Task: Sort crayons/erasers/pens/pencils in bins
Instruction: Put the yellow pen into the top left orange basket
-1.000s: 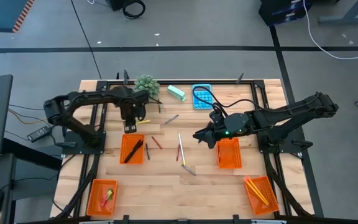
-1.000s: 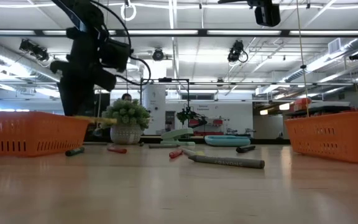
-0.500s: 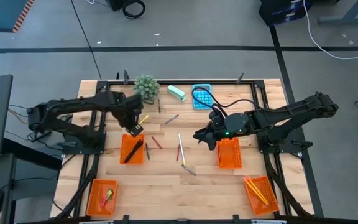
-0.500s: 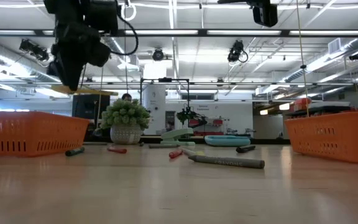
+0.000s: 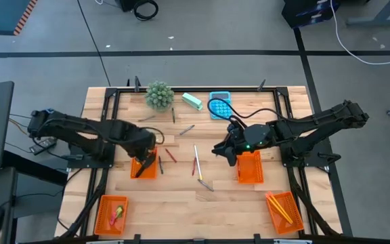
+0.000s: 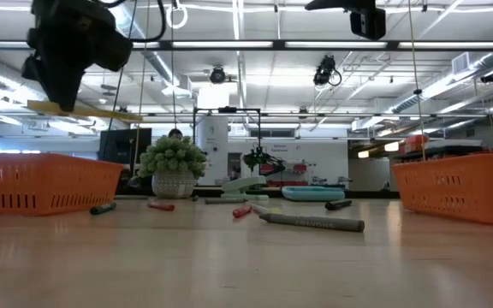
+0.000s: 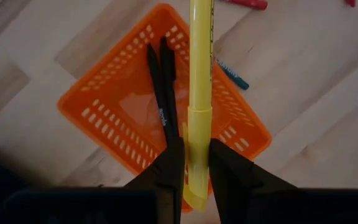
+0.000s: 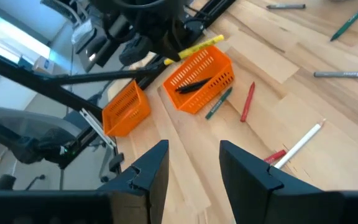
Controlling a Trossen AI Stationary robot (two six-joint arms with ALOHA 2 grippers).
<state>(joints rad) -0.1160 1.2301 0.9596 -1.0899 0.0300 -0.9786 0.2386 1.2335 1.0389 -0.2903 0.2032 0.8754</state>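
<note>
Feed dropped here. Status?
Left gripper shut on yellow pen, above pen bin. Right gripper open, idle mid-table. Nothing blocking.

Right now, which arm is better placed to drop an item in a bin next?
Left. The left gripper is shut on a yellow pen, directly above the bin that holds two black pens. The right gripper is open and holds nothing, beside another bin.
</note>
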